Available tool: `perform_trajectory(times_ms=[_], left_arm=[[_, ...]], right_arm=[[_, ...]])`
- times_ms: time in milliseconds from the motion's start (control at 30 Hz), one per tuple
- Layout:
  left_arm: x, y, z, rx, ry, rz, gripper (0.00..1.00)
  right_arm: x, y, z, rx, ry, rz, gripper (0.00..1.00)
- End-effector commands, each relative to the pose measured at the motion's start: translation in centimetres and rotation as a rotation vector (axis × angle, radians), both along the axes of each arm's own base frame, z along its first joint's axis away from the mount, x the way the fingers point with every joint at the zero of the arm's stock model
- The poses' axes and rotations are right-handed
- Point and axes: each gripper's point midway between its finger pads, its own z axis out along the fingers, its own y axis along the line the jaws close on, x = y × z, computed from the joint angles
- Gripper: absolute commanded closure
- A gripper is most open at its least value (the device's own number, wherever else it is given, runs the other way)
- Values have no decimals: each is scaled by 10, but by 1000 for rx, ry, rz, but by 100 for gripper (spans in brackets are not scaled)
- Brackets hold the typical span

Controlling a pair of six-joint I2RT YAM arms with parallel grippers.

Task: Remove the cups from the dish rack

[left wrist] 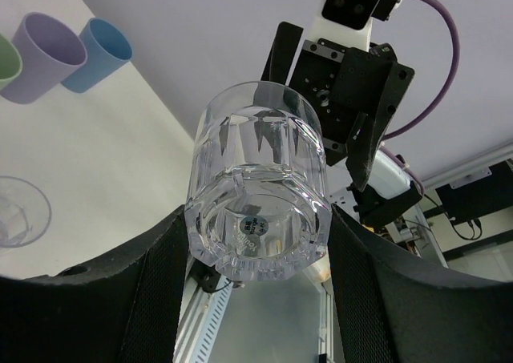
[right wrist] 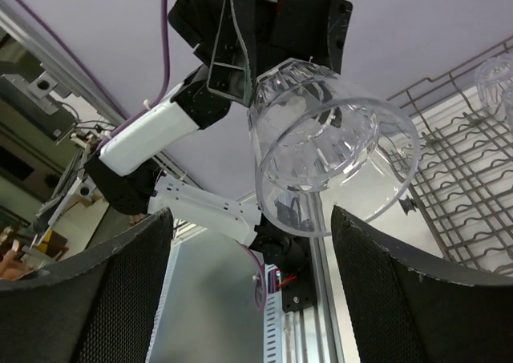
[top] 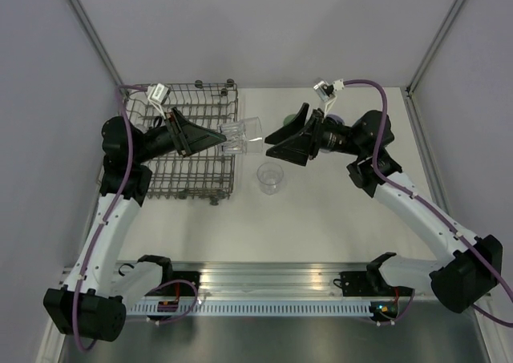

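- Top view: the left hand (top: 218, 138) grips a clear cup (top: 244, 135) lying sideways in the air over the right edge of the grey wire dish rack (top: 188, 159). The right hand (top: 276, 141) faces it with its fingers spread, near the rim. A second clear cup (top: 271, 178) stands upright on the pale desk (top: 321, 219) just in front of them. The coloured cups (top: 337, 120) behind the right arm are almost wholly hidden. Plain grey walls (top: 280, 26) enclose the desk.
- Left wrist view: the faceted, thick-based clear cup (left wrist: 256, 163) sits clamped between black textured fingers (left wrist: 152, 299), base toward the lens. A lavender cup (left wrist: 44, 58) and a blue cup (left wrist: 98, 49) stand side by side on the desk. A green cup (left wrist: 5, 58) and the second clear cup (left wrist: 20, 211) are cut off at the left edge.
- Right wrist view: the right hand's fingers (right wrist: 104, 299) stand wide either side of the cup's open mouth (right wrist: 329, 155), touching nothing. The rack's tines (right wrist: 465, 179) show at right. Clear glassware (right wrist: 497, 78) in the upper corner is cropped and hard to make out.
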Motion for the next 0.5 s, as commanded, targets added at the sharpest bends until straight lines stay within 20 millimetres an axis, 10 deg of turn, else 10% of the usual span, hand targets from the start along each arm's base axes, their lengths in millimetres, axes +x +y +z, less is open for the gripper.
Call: perform_trajectory(times_ms=[0,200,467], left_arm=[[-15,-6,17,-26,-66,-62,98],[-14,-17,6,-9,-36,-95,98],[-11,-18,3,0,-35,-97,98]], right_arm=[[-16,-2,33,74,-155,69,16],[-21,9,34,85,-152,143,33],[-25,10,28,63,-159,149,92]])
